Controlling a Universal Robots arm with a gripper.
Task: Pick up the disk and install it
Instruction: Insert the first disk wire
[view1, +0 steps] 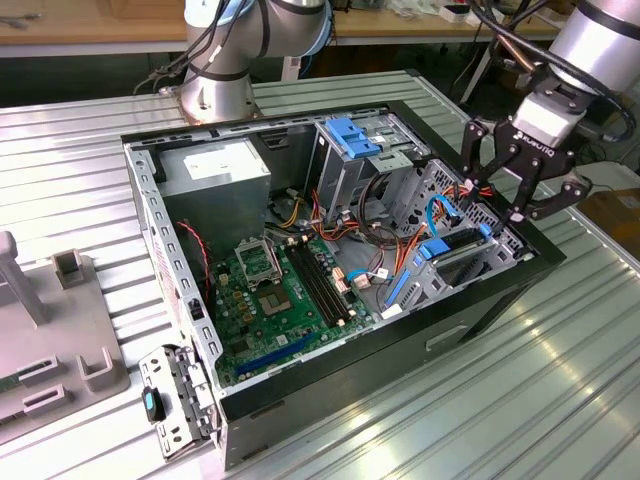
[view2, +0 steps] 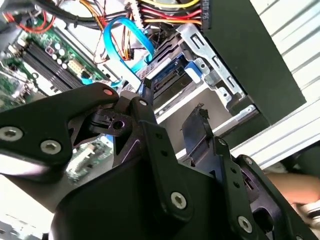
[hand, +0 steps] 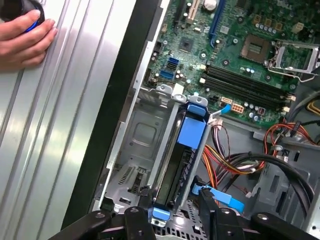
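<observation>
Exterior view: gripper (view1: 495, 195) part open, empty, hung over case (view1: 450, 325) rim at exterior view's right; disk (view1: 447, 250) directly below, on edge in bay, long axis running toward mobo (view1: 270, 290)

Second wrist view: fingers (view2: 150, 135) apart, nothing btwn; disk (view2: 167, 80) straight ahead, blue cable (view2: 122, 30) just beside

First wrist view: disk (hand: 182, 160) lined up btwn fingers, near end just under gripper (hand: 175, 200), no contact visible; prob seated already
</observation>
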